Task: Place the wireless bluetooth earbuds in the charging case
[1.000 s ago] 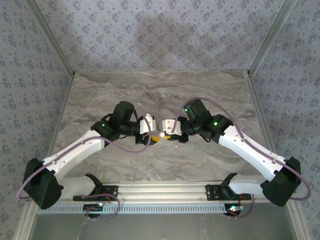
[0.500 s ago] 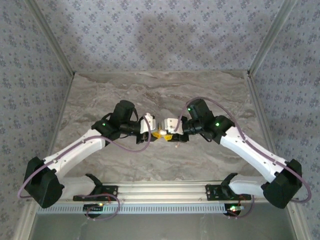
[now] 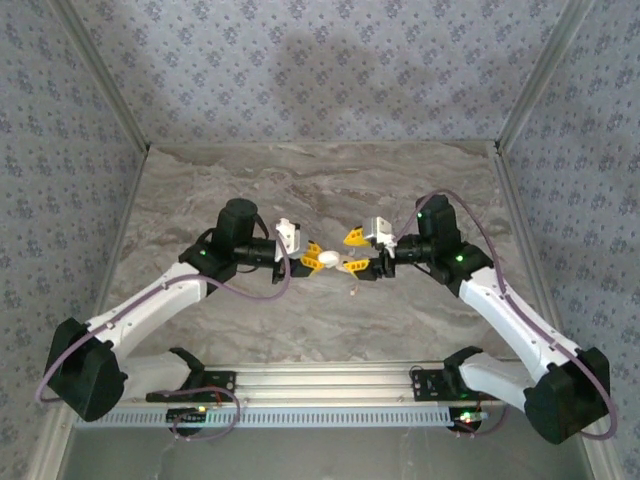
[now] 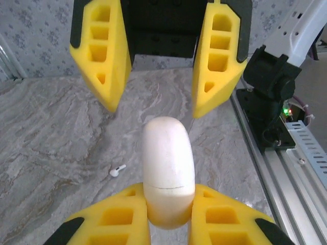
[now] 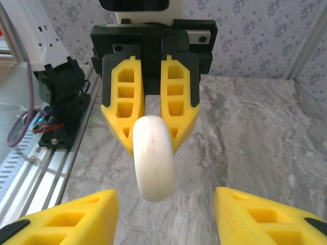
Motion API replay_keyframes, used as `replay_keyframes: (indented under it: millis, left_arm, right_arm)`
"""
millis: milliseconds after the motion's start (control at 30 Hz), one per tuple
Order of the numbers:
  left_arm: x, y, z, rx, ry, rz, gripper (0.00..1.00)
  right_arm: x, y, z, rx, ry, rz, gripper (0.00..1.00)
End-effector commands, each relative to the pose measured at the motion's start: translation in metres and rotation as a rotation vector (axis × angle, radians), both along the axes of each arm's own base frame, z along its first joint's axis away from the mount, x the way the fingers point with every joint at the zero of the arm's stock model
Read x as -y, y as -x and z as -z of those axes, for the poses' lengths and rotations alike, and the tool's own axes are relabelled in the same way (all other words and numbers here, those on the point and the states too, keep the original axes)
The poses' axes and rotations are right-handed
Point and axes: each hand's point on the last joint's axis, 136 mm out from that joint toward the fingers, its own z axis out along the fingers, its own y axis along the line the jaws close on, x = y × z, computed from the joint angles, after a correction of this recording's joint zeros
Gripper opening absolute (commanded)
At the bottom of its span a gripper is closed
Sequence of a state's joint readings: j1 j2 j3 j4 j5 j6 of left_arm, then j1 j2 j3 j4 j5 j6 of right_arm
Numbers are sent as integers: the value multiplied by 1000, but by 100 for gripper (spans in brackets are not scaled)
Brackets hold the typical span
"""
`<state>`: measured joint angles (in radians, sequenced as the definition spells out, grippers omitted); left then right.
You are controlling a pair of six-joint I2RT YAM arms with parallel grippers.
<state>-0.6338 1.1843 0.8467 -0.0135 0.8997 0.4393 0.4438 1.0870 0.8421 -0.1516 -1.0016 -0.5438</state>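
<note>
Above the middle of the marbled desk (image 3: 250, 190), the left pincer (image 3: 312, 258) is clamped on one end of the white, rounded charging case (image 4: 167, 168) (a thin seam runs across it, closed). The right pincer (image 3: 352, 251) faces it with jaws spread wide, not touching the case's free end. One earbud (image 4: 117, 171) lies on the desk nearby, apart from both pincers.

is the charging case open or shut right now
Shut. The charging case, clamped in the left gripper, shows only a thin seam line across its white shell; no lid is lifted. An earbud lies on the table.
</note>
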Motion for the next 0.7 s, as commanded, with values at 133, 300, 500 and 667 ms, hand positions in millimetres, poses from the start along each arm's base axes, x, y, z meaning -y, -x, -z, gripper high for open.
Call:
replay_keyframes:
  millis: [133, 300, 500, 667]
  left_arm:
    - [-1, 11, -17, 16, 65, 58, 17]
    - [-2, 12, -18, 21, 67, 54, 17]
    - [-1, 8, -23, 6, 84, 32, 17]
    - [0, 5, -25, -3, 94, 18, 18]
  right_arm:
    - [-16, 6, -22, -21, -49, -104, 54]
    - [-22, 14, -24, -33, -45, -174, 50]
    - [-25, 16, -20, -47, -25, -192, 40]
    - [-25, 15, -17, -47, -13, -185, 37]
